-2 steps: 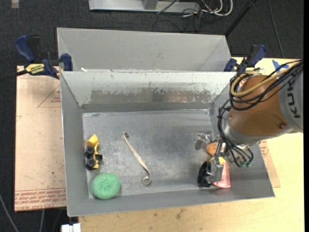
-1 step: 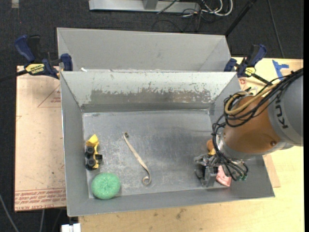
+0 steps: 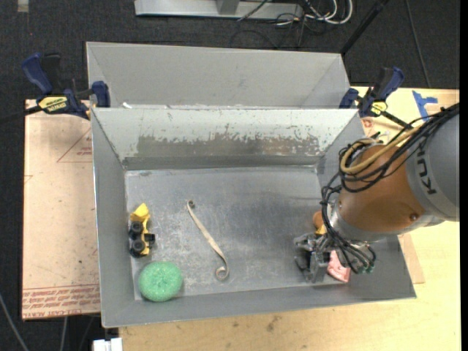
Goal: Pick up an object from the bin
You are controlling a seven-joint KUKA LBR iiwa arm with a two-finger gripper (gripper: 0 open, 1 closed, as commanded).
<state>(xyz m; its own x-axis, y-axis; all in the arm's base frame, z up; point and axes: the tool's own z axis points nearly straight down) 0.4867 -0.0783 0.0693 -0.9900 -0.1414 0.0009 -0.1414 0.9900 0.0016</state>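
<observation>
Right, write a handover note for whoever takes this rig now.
Gripper: low in the bin, at the view's lower right corner, right beside a small pink thing. Whether it holds anything cannot be told.
Other things: yellow-and-black toy at the left, green ball in the lower left corner, bent metal strip mid-floor, all apart from the gripper.
Done: arm is down in the bin.
Left: nothing seen lifted yet; grasp one thing and raise it out.
</observation>
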